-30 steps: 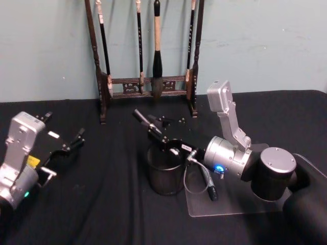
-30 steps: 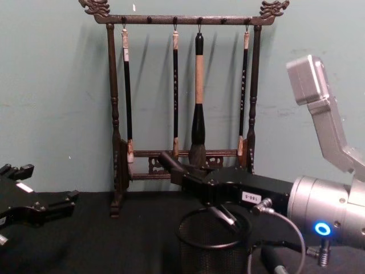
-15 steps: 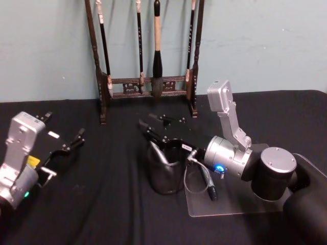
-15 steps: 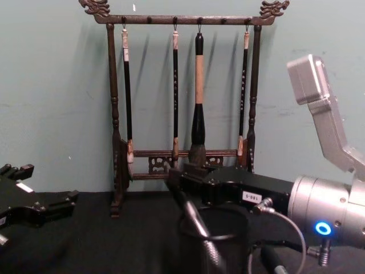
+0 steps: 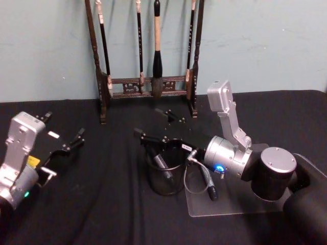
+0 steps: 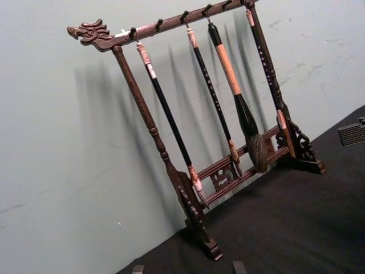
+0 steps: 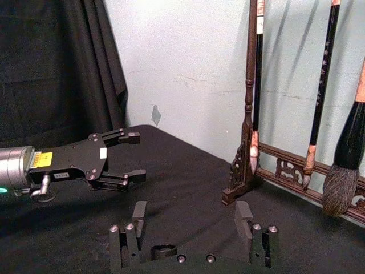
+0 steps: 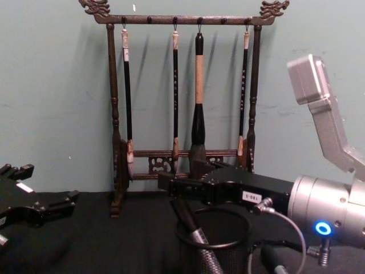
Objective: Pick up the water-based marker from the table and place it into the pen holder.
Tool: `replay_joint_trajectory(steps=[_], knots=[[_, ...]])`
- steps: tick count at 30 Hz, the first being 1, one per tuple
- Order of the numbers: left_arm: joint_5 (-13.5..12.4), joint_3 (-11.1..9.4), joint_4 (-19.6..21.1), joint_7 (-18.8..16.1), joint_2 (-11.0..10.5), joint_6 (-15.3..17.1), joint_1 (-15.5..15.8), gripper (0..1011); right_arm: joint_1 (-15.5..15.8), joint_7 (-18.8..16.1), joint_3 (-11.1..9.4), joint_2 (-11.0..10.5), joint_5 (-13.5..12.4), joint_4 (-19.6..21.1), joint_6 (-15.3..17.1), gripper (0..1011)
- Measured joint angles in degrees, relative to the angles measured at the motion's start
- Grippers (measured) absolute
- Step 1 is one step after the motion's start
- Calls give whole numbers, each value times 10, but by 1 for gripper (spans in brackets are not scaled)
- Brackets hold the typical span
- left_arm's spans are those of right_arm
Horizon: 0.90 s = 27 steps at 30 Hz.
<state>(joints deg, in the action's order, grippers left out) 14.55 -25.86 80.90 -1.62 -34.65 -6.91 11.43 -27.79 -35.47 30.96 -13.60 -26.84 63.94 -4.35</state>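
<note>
Item count: one pen holder (image 5: 164, 176), two markers, one brush rack (image 5: 148, 81) carrying four hanging brushes, one clear plate (image 5: 240, 206) and two end effectors.

The water-based marker stands inside the pen holder. It leans against the rim, its upper end toward the robot's left, and nothing grips it.

The right end effector (image 5: 148, 121) is just above the pen holder, its fingers spread wide apart and gripping nothing. The left end effector (image 5: 65, 124) rests well to the left of the pen holder, low over the tabletop (image 5: 102, 204), fingers also apart and not gripping anything.

The tabletop is flat matte black. The clear plate lies on it just right of the pen holder, under the right arm. The brush rack stands behind the pen holder, against a pale blue-green wall (image 5: 265, 46).

View differences:
- The chest view adds the rack's top rail with dragon-head ends and shows the marker (image 8: 193, 237) crossing the holder's mesh wall (image 8: 228, 254) from the side.
- The right wrist view shows the left end effector (image 7: 138, 154) farther off and a black curtain (image 7: 57, 68) beyond it.
</note>
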Motion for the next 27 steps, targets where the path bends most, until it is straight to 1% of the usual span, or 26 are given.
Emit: replay_joint_trajectory(steps=[1,2,11,13,15,17,19,22,23,24,26,27], knots=[[0,0,0,0,0,0,0,1001,0,0,0,0,0,0,0,980],[0,0,0,0,0,0,0,1001,0,0,0,0,0,0,0,1002],[0,0,0,0,0,0,0,1001,1,3,0,-2,0,4,5,1002],[0,0,0,0,0,0,0,1001,7,16,-4,-8,1,23,19,1002],[0,0,0,0,0,0,0,1001,12,24,-9,-14,1,38,25,1002],[0,0,0,0,0,0,0,1001,20,34,-18,-24,-1,61,33,1002],[0,0,0,0,0,0,0,1001,22,37,-20,-27,-1,66,35,1002],[0,0,0,0,0,0,0,1001,30,52,-27,-40,-1,90,48,1002],[0,0,0,0,0,0,0,1001,30,52,-27,-40,-1,90,48,1002],[0,0,0,0,0,0,0,1001,35,62,-31,-46,0,101,57,1002],[0,0,0,0,0,0,0,1001,37,67,-33,-49,1,106,61,1002],[0,0,0,0,0,0,0,1001,44,79,-38,-58,4,119,71,1002]])
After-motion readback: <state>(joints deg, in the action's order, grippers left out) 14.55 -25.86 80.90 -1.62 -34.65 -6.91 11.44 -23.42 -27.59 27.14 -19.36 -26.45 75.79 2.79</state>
